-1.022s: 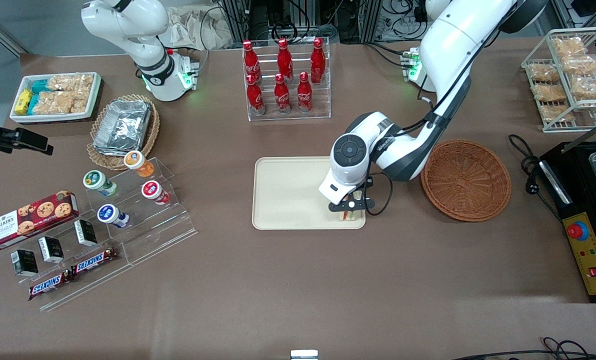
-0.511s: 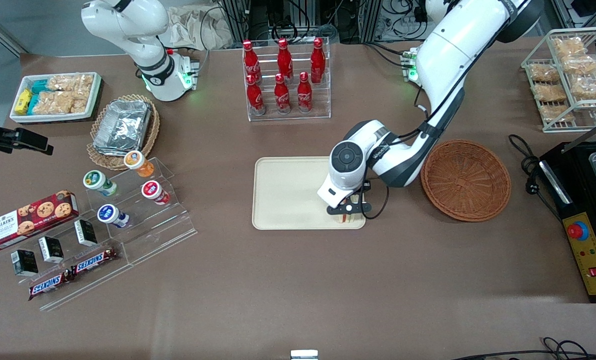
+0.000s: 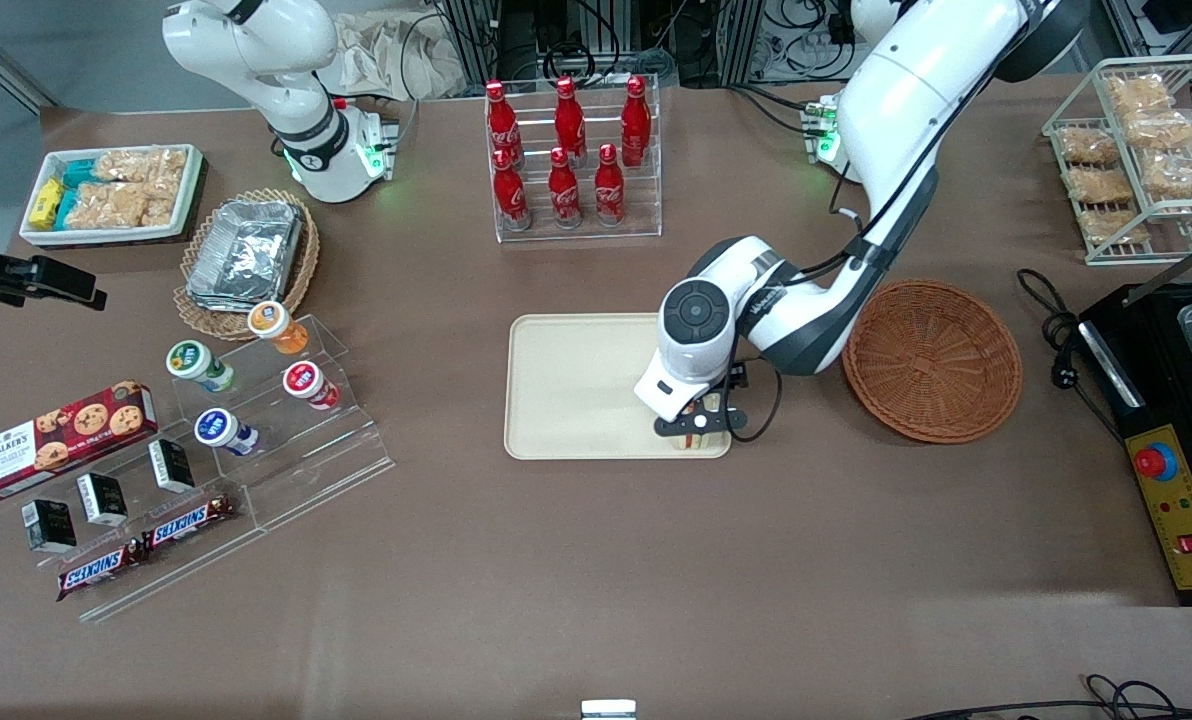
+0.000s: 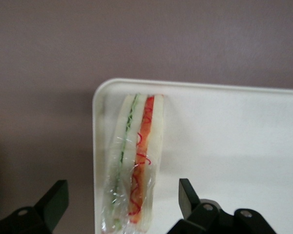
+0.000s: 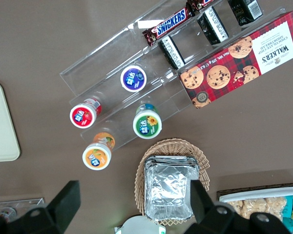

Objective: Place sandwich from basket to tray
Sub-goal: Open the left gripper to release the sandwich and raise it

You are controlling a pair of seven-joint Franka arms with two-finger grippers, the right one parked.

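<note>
The sandwich (image 4: 135, 163), wrapped in clear film, rests on its edge in a corner of the cream tray (image 3: 576, 385), with its green and red-orange filling showing. That corner is the one nearer the front camera on the basket's side. My left gripper (image 4: 121, 201) hangs just above it and is open. One black finger (image 4: 54, 199) stands on each side of the sandwich, with a gap to it on both. From the front, the gripper (image 3: 698, 428) hides most of the sandwich (image 3: 697, 437). The reddish-brown wicker basket (image 3: 931, 360) stands beside the tray toward the working arm's end, with nothing in it.
A clear rack of red bottles (image 3: 568, 160) stands farther from the front camera than the tray. An acrylic stand with small cups (image 3: 256, 385), snack bars and a cookie box lies toward the parked arm's end. A black appliance (image 3: 1171, 400) sits past the basket.
The wrist has drifted slightly toward the front camera. The sandwich has stayed at the same tray corner.
</note>
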